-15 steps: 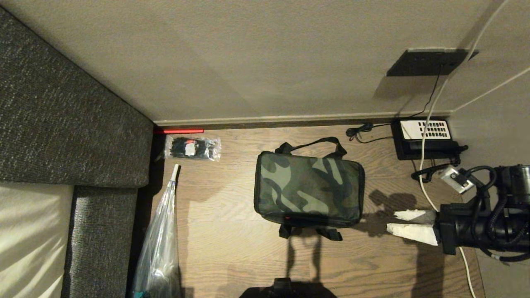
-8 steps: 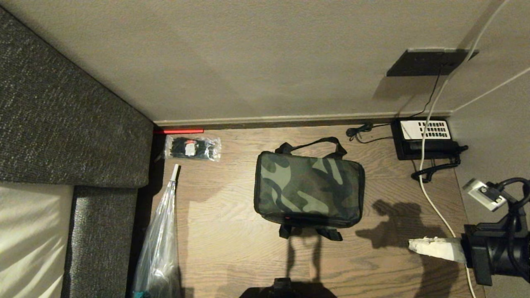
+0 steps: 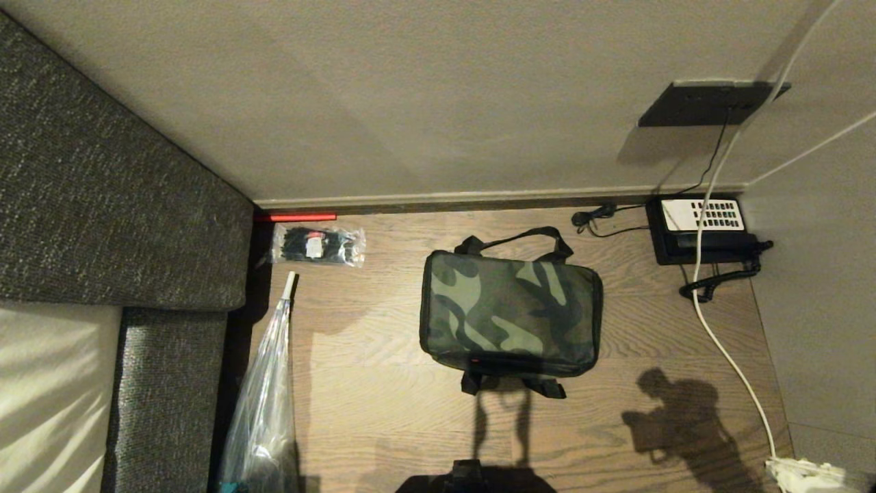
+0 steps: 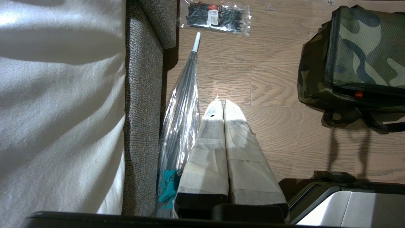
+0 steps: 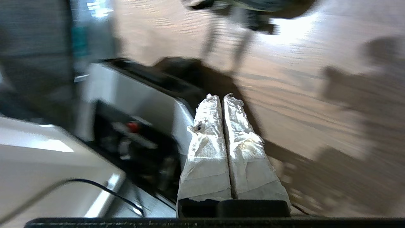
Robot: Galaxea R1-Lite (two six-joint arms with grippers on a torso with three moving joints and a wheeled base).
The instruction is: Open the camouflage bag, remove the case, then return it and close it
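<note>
I see the camouflage bag (image 3: 511,313) sitting on the wooden floor (image 3: 383,404), near the middle of my head view. Its top is closed and flat. One black strap handle (image 3: 514,241) lies on the floor on the wall side, and the other one (image 3: 513,386) sticks out on my side. A tiny red spot (image 3: 473,359) shows on the front edge of the bag. I cannot see the case anywhere, so I cannot tell where it is.

To the left of the bag, close to the wall, lies a clear packet of black ties (image 3: 318,244). Below the packet a clear folded umbrella (image 3: 263,404) lies along the grey sofa (image 3: 116,226). To the right of the bag, in the corner, sits a black telephone (image 3: 703,230) with a white key panel. A white cable (image 3: 725,349) runs down past it across the floor.

My right gripper (image 5: 220,96) is off to the side, well apart from the bag. Only a bit of white shows at the bottom right corner of the head view. In its wrist view its two white wrapped fingers (image 5: 205,148) are pressed together with nothing between them.

My left gripper (image 4: 221,102) hangs over the floor just beside the umbrella, well apart from the bag. Its white fingers (image 4: 208,148) are together too, holding nothing.
</note>
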